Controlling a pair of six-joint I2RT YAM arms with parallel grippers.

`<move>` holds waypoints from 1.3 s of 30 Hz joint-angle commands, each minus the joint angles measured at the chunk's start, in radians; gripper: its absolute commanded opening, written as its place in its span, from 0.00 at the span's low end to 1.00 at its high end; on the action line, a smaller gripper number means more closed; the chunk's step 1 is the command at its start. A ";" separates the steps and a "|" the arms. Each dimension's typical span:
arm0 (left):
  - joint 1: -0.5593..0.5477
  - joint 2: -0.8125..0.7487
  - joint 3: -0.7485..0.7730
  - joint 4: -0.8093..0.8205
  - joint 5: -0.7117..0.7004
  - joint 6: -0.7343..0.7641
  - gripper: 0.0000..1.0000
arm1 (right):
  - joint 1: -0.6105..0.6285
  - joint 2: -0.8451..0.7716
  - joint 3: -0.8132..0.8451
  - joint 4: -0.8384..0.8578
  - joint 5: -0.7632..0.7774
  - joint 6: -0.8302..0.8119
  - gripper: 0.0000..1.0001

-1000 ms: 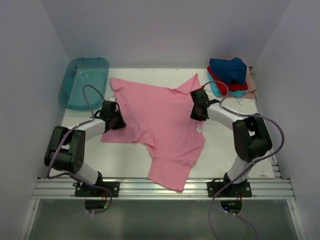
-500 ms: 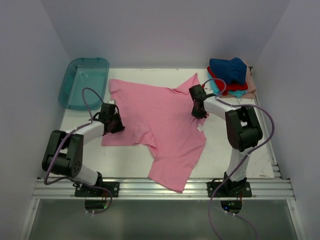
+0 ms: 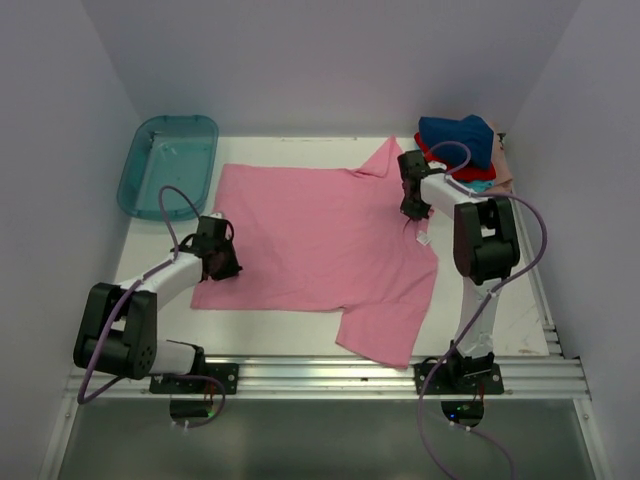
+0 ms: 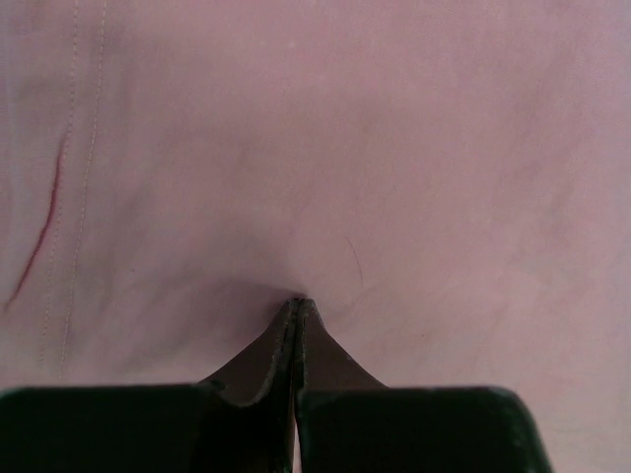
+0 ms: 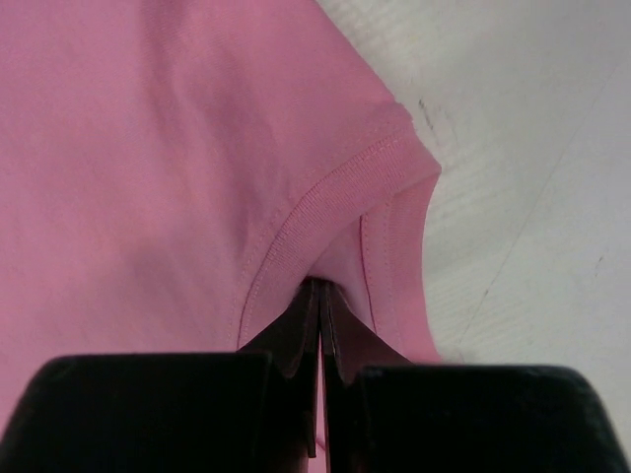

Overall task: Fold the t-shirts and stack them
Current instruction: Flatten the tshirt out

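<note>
1. Now, start with your left gripper (image 4: pixel 299 304). Its jaws are pressed together on a small pinch of the pink shirt (image 4: pixel 394 148), close to a stitched hem line, and the cloth puckers toward the tips.
2. Your right gripper (image 5: pixel 320 286) is clamped on the same shirt. It bites a ribbed band that looks like the neckline, with the white tag (image 3: pixel 423 238) just beside it.
3. The two grips sit at opposite ends of the shirt. That placement reads as a way to draw the cloth flat between them before any fold.
4. The pink shirt lies spread across the middle of the table (image 3: pixel 270 330), neck end to the right and hem end to the left. One sleeve points to the far side; the other angles toward the near edge and looks skewed.
5. Further out, the stack of other shirts (image 3: pixel 460 150) sits at the far right corner, near your right gripper. It seems kept off to the side as the place to stack. The teal tub (image 3: pixel 150 190) stands at the far left, apart from the shirt.
6. No fold is made yet, as far as the layout shows.
</note>
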 commanded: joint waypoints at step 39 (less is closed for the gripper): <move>-0.002 -0.353 0.022 -0.196 0.208 -0.037 0.41 | 0.227 -1.132 -0.682 -0.168 -0.401 -0.076 0.45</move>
